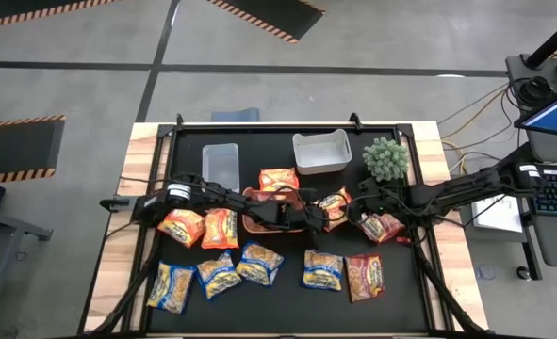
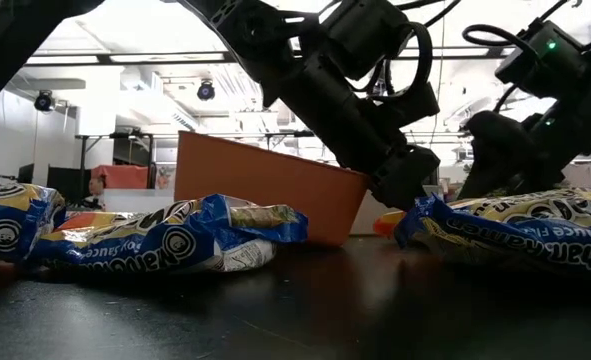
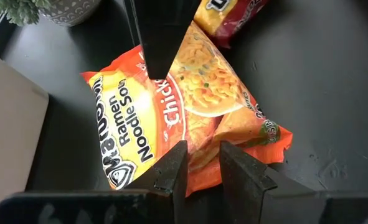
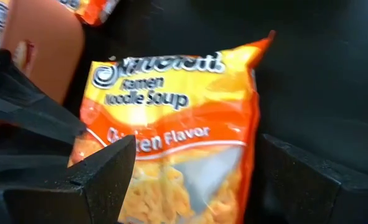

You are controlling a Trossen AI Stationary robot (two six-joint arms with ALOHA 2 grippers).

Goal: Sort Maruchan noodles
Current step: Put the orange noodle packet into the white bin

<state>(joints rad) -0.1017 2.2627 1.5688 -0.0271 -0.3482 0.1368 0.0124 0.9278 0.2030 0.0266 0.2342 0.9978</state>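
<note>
Black-topped table (image 1: 287, 306) carries scattered ramen packets (image 1: 259, 264), three bins (image 1: 321, 153) and a potted plant (image 1: 385, 158)

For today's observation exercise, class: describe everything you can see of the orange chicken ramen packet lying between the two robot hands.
The orange chicken ramen packet is a flat, shiny, crinkled plastic pouch printed "Ramen Noodle Soup" and "Chicken Flavor", with a noodle picture. It lies on the black table beside the orange bin. The left hand is open at one crimped edge; the right hand is open, fingers either side of it. A red packet lies just beyond it.
</note>
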